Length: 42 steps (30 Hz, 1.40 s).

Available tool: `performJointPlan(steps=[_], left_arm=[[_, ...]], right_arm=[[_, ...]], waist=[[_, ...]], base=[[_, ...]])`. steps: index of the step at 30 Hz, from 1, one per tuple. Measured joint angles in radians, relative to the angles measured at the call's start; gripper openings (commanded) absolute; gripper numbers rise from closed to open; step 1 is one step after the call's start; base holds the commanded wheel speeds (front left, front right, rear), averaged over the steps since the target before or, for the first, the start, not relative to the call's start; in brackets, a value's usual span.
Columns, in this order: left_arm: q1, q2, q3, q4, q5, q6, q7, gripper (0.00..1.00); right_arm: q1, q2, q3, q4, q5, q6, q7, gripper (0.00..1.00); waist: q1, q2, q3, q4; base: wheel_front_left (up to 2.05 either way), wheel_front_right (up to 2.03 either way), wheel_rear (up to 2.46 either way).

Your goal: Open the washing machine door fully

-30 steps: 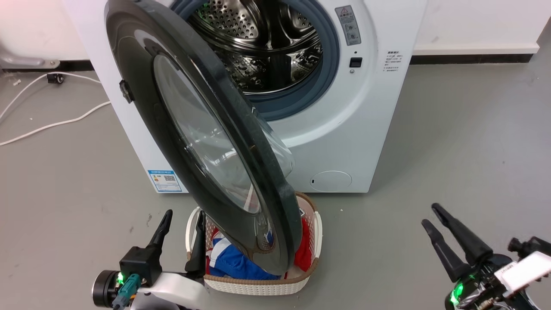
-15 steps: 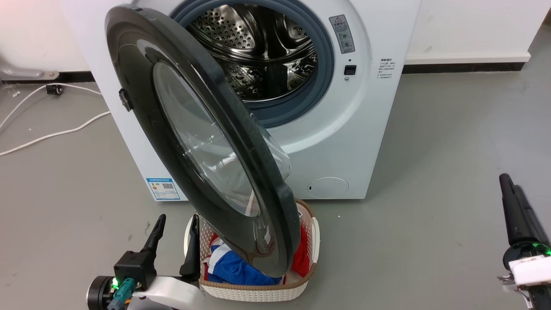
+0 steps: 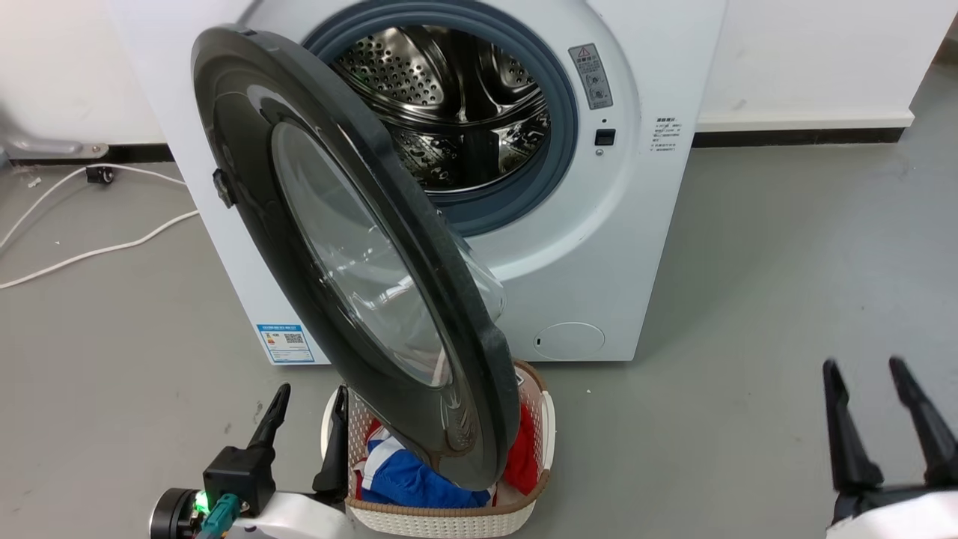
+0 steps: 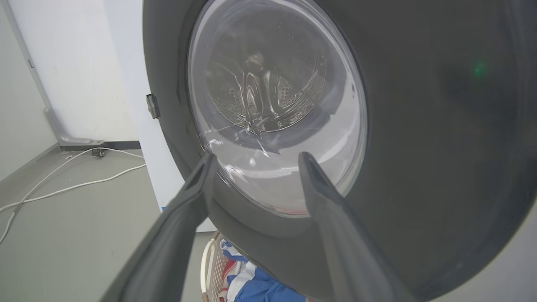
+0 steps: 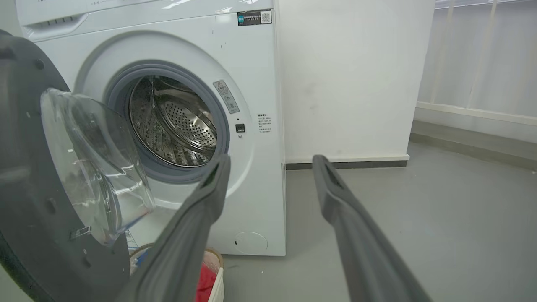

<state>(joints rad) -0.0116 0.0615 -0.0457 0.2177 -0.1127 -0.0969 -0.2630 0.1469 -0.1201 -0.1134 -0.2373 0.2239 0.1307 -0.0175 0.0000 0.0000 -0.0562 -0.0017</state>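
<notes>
Two cables (image 3: pixel 135 242), grey floor (image 3: pixel 748 262) beneath washing machine door (image 3: pixel 352 254)

Glossy black washing machine door (image 3: pixel 239 195), clear glass centre; white machine (image 3: pixel 599 262), perforated steel drum (image 3: pixel 449 90). Just right of the dark left hand (image 3: pixel 312 389), a cream lattice basket (image 3: pixel 449 515) of blue, white and red laundry (image 3: pixel 404 471).
</notes>
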Motion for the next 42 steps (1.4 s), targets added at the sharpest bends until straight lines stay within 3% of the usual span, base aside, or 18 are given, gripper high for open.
performJointPlan(steps=[11,31,32,33,34,42], left_arm=[[0.042,0.004,-0.008,-0.004,0.005,-0.004,0.0,1.0],[0.01,0.005,-0.007,-0.001,0.0,-0.008,0.0,1.0],[0.01,0.004,-0.005,0.0,-0.005,-0.008,0.0,0.88],[0.01,0.005,-0.003,0.0,-0.007,-0.008,0.0,0.36],[0.009,0.005,-0.002,0.0,-0.008,-0.008,0.0,0.0],[-0.002,0.003,0.003,-0.005,-0.022,-0.008,0.0,0.0]], right_arm=[[0.08,0.038,0.031,0.053,-0.09,0.0,-0.006,1.0],[0.046,0.049,0.045,0.129,-0.093,0.0,-0.035,1.0],[0.046,0.05,0.048,0.129,-0.093,0.0,-0.035,1.0],[0.046,0.051,0.049,0.129,-0.093,0.0,-0.035,1.0],[0.046,0.051,0.052,0.129,-0.093,0.0,-0.035,1.0],[0.04,0.054,0.058,0.133,-0.096,0.0,-0.035,1.0]], waist=[[0.0,0.0,-0.011,0.003],[0.0,0.0,0.01,0.005],[0.0,0.0,0.011,0.004],[0.0,0.0,0.013,0.003],[0.0,0.0,0.014,0.002],[0.0,0.0,0.025,-0.001]], base=[[0.0,0.0,0.0],[0.0,0.0,0.0],[0.0,0.0,0.0],[0.0,0.0,0.0],[0.0,0.0,0.0],[0.0,0.0,0.0]])
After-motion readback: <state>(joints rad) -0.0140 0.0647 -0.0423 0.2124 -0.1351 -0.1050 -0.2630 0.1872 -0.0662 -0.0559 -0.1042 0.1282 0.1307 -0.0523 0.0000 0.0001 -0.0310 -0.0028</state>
